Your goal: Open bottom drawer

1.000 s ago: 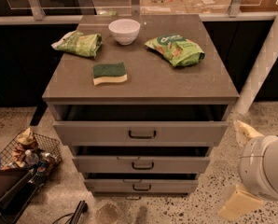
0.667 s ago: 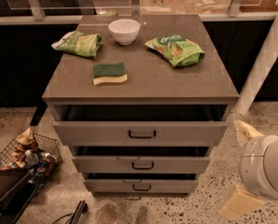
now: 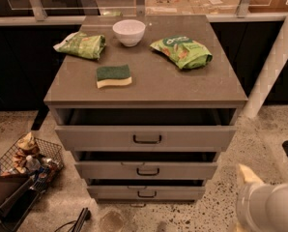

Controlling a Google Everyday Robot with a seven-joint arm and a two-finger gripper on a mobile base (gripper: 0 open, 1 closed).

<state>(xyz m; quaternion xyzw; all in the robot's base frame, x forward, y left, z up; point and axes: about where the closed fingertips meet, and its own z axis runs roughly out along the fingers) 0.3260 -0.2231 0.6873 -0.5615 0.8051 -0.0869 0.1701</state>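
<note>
The bottom drawer (image 3: 178,193) is the lowest of three grey-beige drawers in the cabinet, and its small dark bar handle (image 3: 146,194) sits at mid-front. It stands slightly pulled out, with a dark gap above its front. The two drawers above it also stand slightly out. My gripper (image 3: 244,180) is at the lower right of the camera view, on the end of the white arm (image 3: 272,208). It is to the right of the cabinet, level with the bottom drawer, and touches nothing.
On the cabinet top (image 3: 149,83) lie a white bowl (image 3: 129,32), two green snack bags (image 3: 81,45) (image 3: 182,51) and a green-yellow sponge (image 3: 114,76). A wire basket of rubbish (image 3: 30,157) stands on the floor at left. A white post (image 3: 272,64) rises at right.
My arm and gripper have sunk lower in the view, so less of them shows. The drawers and the things on the cabinet have not moved.
</note>
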